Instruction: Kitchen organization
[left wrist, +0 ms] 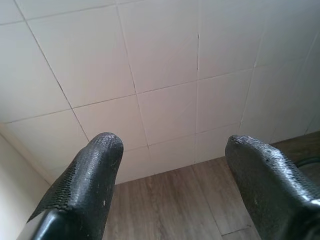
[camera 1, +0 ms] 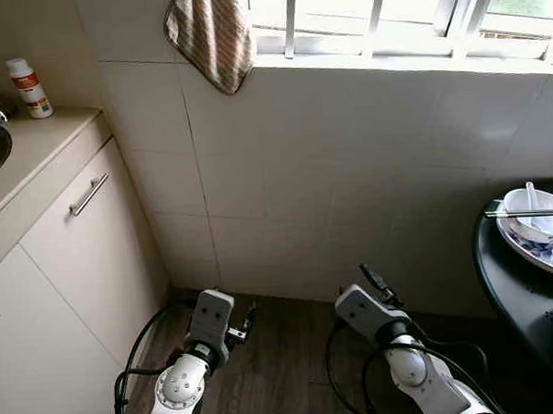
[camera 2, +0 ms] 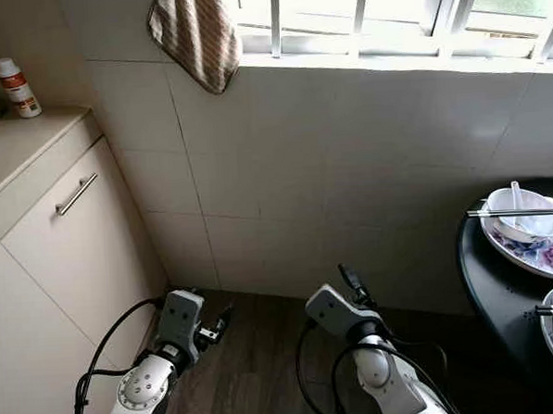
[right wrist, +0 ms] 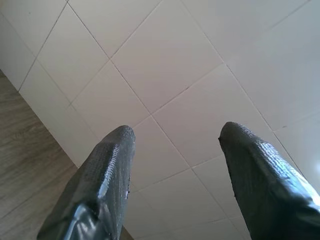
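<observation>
Both arms hang low before me, left gripper (left wrist: 170,150) and right gripper (right wrist: 175,145) spread wide and empty (nothing to carry yet). Dirty bowls (camera 1: 539,214) with chopsticks (camera 1: 527,213) wait on the black table (camera 1: 503,279), right.

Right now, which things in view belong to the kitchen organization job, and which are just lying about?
Likely part of the job:
- white bowl with a spoon in it
- chopsticks across that bowl
- patterned plate under it, on the black table
- white bottle on the countertop

Just there:
- striped towel hanging left of the window
- cabinet handle
- both grippers, open, at about table height
</observation>
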Controlling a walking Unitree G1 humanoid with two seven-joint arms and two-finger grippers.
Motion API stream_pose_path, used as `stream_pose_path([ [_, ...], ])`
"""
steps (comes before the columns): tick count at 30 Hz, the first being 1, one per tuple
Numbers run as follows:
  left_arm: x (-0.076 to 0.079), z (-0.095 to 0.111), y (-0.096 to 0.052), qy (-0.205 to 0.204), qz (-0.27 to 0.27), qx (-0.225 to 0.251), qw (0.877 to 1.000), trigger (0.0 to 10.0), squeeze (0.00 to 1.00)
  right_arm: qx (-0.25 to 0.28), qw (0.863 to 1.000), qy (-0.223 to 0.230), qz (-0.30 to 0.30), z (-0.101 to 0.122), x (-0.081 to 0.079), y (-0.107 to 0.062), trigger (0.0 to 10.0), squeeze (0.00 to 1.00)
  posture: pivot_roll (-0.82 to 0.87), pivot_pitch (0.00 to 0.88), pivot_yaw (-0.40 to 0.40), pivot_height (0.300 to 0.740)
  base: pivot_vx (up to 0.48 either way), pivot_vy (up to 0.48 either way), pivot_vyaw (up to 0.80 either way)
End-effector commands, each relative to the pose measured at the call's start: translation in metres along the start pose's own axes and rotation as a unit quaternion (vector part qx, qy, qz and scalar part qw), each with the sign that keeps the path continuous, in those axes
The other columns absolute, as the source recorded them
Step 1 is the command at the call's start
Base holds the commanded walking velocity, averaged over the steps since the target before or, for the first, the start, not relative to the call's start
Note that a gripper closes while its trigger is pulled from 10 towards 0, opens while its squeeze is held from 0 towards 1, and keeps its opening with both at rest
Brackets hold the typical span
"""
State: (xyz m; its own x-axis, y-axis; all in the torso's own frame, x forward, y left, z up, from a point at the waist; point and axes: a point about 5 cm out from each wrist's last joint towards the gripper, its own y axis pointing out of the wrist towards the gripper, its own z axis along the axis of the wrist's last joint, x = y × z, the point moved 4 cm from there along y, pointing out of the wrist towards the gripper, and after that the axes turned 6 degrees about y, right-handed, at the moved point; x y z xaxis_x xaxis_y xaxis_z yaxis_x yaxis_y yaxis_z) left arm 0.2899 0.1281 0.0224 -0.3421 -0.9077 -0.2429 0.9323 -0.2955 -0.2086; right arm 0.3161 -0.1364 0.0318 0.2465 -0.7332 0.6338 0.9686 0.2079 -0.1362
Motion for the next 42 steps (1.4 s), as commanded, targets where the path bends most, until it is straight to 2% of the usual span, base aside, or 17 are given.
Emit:
stream_pose_path([
  [1, 0.002, 0.002, 0.001, 0.004, -0.004, 0.002, 1.000, 10.0, 0.00, 0.003, 1.000, -0.006, -0.008, 0.002, 0.004, 0.001, 10.0, 0.00, 0.04, 0.000, -0.032, 0.740, 0.000, -0.480, 0.00],
  [8, 0.002, 0.002, 0.001, 0.003, -0.003, 0.002, 1.000, 10.0, 0.00, 0.001, 1.000, -0.008, -0.006, 0.001, 0.004, 0.001, 10.0, 0.00, 0.04, 0.000, -0.032, 0.740, 0.000, -0.480, 0.00],
  [13, 0.000, 0.004, 0.000, -0.009, 0.003, 0.011, 1.000, 10.0, 0.00, 0.003, 1.000, -0.012, -0.006, 0.002, 0.004, 0.001, 10.0, 0.00, 0.04, 0.000, -0.035, 0.740, 0.000, 0.000, 0.00],
  [19, 0.000, 0.005, 0.000, -0.012, 0.002, 0.011, 1.000, 10.0, 0.00, 0.013, 0.997, -0.073, -0.029, 0.006, 0.010, 0.000, 10.0, 0.00, 0.04, 0.000, -0.035, 0.740, 0.000, 0.000, 0.00],
  [23, 0.000, 0.005, 0.000, -0.015, 0.002, 0.011, 1.000, 10.0, 0.00, -0.013, 0.988, -0.117, -0.098, -0.001, 0.034, 0.000, 10.0, 0.00, 0.04, 0.000, -0.040, 0.740, 0.000, 0.000, 0.00],
  [27, 0.000, 0.005, 0.000, -0.021, 0.003, 0.013, 1.000, 10.0, 0.00, -0.029, 0.980, -0.141, -0.135, -0.005, 0.046, -0.001, 10.0, 0.00, 0.04, 0.000, -0.040, 0.740, 0.000, 0.000, 0.00],
  [29, 0.000, 0.005, 0.000, -0.023, 0.003, 0.014, 1.000, 10.0, 0.00, -0.036, 0.980, -0.142, -0.137, -0.007, 0.046, -0.002, 10.0, 0.00, 0.04, 0.000, -0.040, 0.740, 0.000, 0.000, 0.00],
  [31, 0.000, 0.005, -0.001, -0.030, 0.003, 0.015, 0.999, 10.0, 0.00, -0.054, 0.970, -0.177, -0.155, -0.010, 0.047, -0.005, 10.0, 0.00, 0.04, 0.000, -0.040, 0.740, 0.000, 0.000, 0.00],
  [38, -0.001, 0.005, -0.001, -0.040, 0.004, 0.016, 0.999, 10.0, 0.00, -0.053, 0.980, -0.131, -0.137, -0.011, 0.042, -0.004, 10.0, 0.00, 0.04, 0.000, -0.039, 0.740, 0.000, 0.000, 0.00],
  [42, 0.000, 0.003, -0.001, -0.051, -0.001, 0.011, 0.999, 10.0, 0.00, -0.055, 0.985, -0.104, -0.127, -0.011, 0.039, -0.004, 10.0, 0.00, 0.04, 0.000, -0.039, 0.740, 0.000, 0.442, -0.34],
])
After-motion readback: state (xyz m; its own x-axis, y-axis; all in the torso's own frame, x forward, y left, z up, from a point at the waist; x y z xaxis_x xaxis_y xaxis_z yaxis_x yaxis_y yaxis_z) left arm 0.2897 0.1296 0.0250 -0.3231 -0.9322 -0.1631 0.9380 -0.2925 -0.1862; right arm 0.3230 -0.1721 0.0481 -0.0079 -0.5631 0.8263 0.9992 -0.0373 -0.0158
